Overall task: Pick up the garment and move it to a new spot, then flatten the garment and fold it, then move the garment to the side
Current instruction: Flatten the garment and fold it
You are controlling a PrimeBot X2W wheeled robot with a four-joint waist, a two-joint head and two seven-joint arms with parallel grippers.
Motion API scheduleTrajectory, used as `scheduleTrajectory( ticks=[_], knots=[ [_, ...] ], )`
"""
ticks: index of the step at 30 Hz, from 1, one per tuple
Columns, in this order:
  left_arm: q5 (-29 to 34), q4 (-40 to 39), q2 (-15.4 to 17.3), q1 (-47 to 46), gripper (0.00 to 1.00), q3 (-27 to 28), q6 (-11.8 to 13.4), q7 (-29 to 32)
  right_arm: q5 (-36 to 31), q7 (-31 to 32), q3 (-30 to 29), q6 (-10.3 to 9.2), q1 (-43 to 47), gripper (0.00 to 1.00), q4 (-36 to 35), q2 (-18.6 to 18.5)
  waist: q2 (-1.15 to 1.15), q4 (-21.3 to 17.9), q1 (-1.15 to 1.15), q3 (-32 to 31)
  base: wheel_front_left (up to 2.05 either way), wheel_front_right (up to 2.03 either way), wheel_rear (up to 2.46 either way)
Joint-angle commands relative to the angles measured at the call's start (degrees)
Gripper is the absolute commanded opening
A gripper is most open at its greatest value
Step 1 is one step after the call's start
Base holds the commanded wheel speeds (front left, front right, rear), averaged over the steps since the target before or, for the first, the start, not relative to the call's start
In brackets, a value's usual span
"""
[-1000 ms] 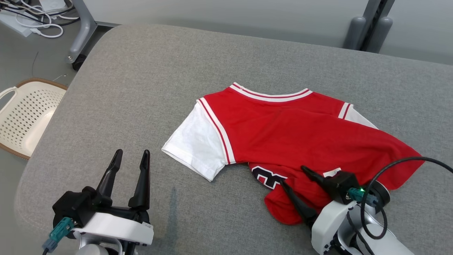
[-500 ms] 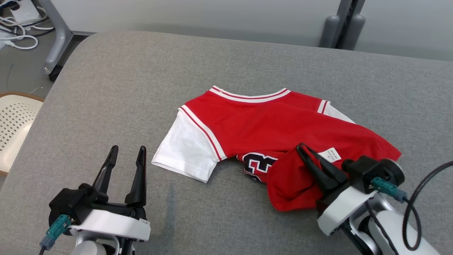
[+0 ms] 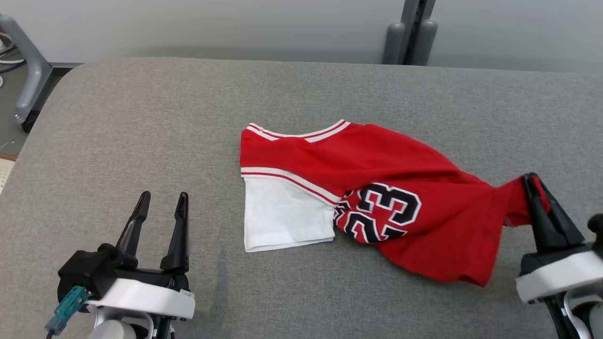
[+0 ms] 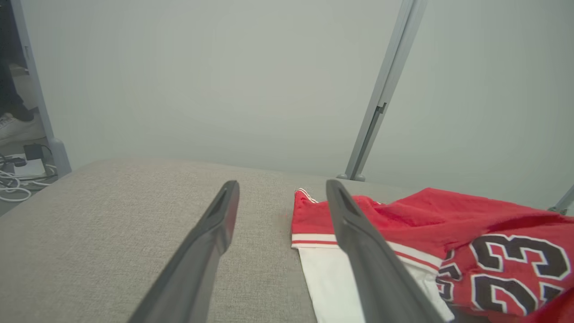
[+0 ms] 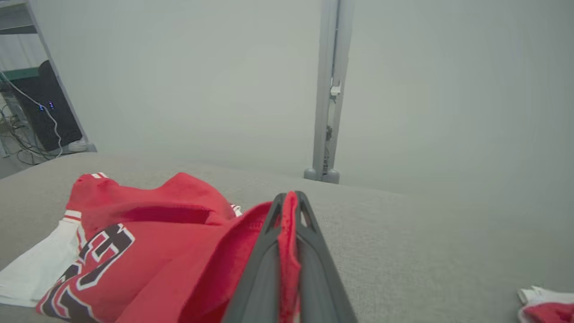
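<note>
**Clerk:** Item one, and where was it?

**Checker:** Garment (image 3: 377, 188): a red jersey with a striped collar (image 3: 301, 134), a white sleeve (image 3: 282, 216) and a black number 23 (image 3: 386, 209) edged in white. It lay rumpled near the middle of the grey surface (image 3: 141, 117). The sleeve lay flat at its left, and its right end was drawn out and raised off the cloth.

**Clerk:** Item two?

**Checker:** Right fingers (image 3: 541, 212): pressed together, with a fold of the red fabric pinched between them at the garment's right end. The right wrist view showed the red edge running up between the tips.

**Clerk:** Item three?

**Checker:** Left fingers (image 3: 179, 226): spread apart, nothing between them. They pointed up the head view, left of the sleeve and apart from it.

**Clerk:** Sundries?

**Checker:** A grey upright post (image 3: 407, 30) stood beyond the far edge. A small red-and-white cloth piece (image 5: 545, 303) sat at the lower right of the right wrist view, well apart from the jersey.
</note>
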Motion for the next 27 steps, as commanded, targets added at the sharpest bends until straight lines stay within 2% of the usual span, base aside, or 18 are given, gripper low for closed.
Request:
scheduleTrajectory(
  ticks=[1, 4, 8, 9, 10, 11, 15, 19, 27],
  knots=[
    [0.4, -0.2, 0.4, 0.4, 1.00, 0.1, 0.0, -0.2, 0.2, -0.6, -0.8, -0.01, 0.8, 0.00, 0.4, 0.4, 0.00, -0.3, 0.00, 0.1, 0.00, 0.00, 0.00],
    [0.3, -0.2, 0.5, 0.3, 1.00, 0.1, 0.0, 0.0, 0.6, -0.9, -3.5, 0.00, 3.4, 0.00, 3.1, 2.3, 0.00, -1.0, 0.00, 0.3, 0.00, 0.00, 0.00],
    [0.2, -0.2, 0.8, 0.0, 1.00, 0.0, 0.2, 0.1, 1.9, -1.7, -2.8, -0.01, 4.2, 0.00, 9.4, 4.1, 0.00, -1.8, 0.00, 0.5, 0.00, 0.00, 0.00],
    [0.2, -0.2, 0.9, -0.1, 1.00, -0.1, 0.1, 0.2, 1.9, -2.2, -2.5, -0.01, 4.1, 0.17, 11.0, 4.2, 0.00, -1.9, 0.00, 0.5, 0.00, 0.00, 0.00],
    [0.2, -0.1, 0.9, -0.2, 1.00, -0.1, 0.1, 0.2, 2.5, -2.9, -2.2, 0.00, 3.5, 0.47, 12.3, 4.7, 0.00, -2.0, 0.00, 0.5, 0.00, 0.00, 0.00],
    [0.2, -0.1, 1.0, -0.3, 1.00, -0.1, 0.2, 0.2, 2.7, -3.5, -1.9, 0.00, 3.1, 1.00, 13.5, 4.9, 0.00, -2.2, 0.00, 0.4, 0.00, 0.00, 0.00],
    [0.3, -0.1, 1.2, 0.6, 1.00, -0.1, 0.6, 0.3, 3.0, -6.0, -2.8, 0.00, 2.9, 1.00, 15.7, 5.6, 0.00, -3.0, 0.00, -0.3, 0.00, 0.00, 0.00],
    [0.3, -0.5, 1.6, 1.3, 1.00, 0.0, 1.1, 0.5, 2.0, -7.4, -5.0, 0.00, 3.6, 1.00, 14.4, 6.2, 0.00, -4.0, 0.00, -1.2, 0.00, 0.00, 0.00],
    [0.3, -1.7, 2.5, 3.6, 1.00, 0.7, 2.3, 0.7, -1.3, -5.8, -6.2, 0.00, 5.0, 1.00, 4.4, 7.8, 0.00, -6.1, 0.00, -3.3, 0.00, 0.00, 0.00]
  ],
)
